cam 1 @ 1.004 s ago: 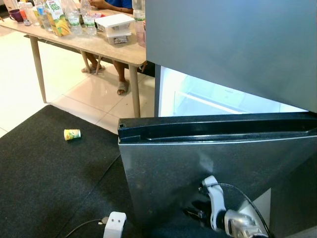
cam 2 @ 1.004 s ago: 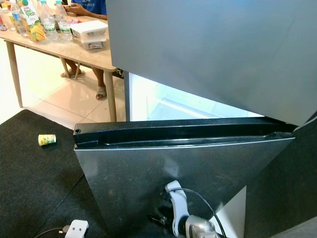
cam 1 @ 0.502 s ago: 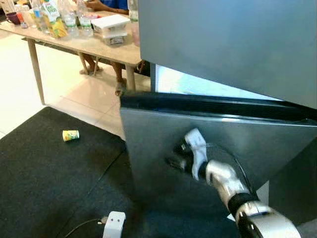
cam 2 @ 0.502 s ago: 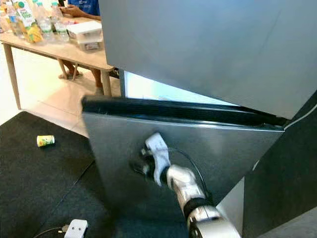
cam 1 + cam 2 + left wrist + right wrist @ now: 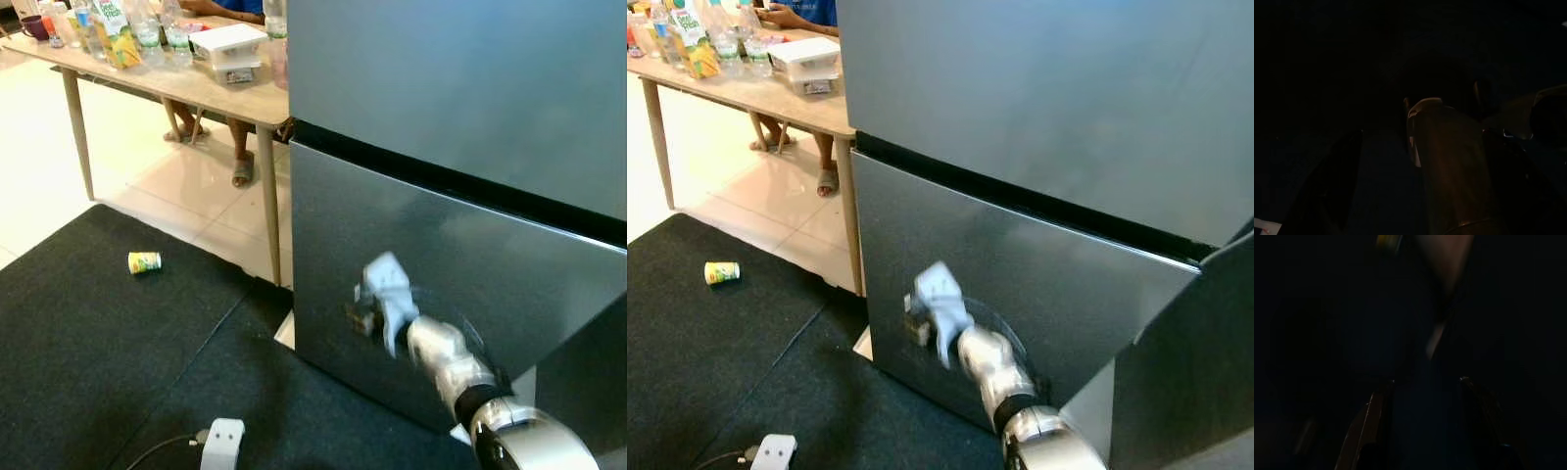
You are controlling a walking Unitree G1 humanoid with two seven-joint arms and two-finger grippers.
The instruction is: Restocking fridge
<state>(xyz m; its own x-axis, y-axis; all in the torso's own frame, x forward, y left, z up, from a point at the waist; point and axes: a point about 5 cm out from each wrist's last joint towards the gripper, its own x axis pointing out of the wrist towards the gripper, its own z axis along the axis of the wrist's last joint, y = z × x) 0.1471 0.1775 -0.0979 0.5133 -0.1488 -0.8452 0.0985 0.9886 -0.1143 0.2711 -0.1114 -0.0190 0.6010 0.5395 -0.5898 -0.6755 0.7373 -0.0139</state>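
Swung nearly shut, lower fridge door (image 5: 460, 284) sits behind blurred right tool (image 5: 361, 315)

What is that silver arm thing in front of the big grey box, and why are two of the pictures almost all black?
The big grey box is a fridge. The silver arm belongs to a walking robot, and its right end effector is moving fast in front of the fridge's lower door, which looks shut. It is blurred, so I cannot tell if its fingers are open.

The two bright pictures come from cameras in the robot's head, like two eyes looking down. The two dark ones come from little cameras on its wrists, sitting in shade.

A small yellow can lies on the black mat. Behind it, a wooden table holds bottles and a white box, and a person sits there.
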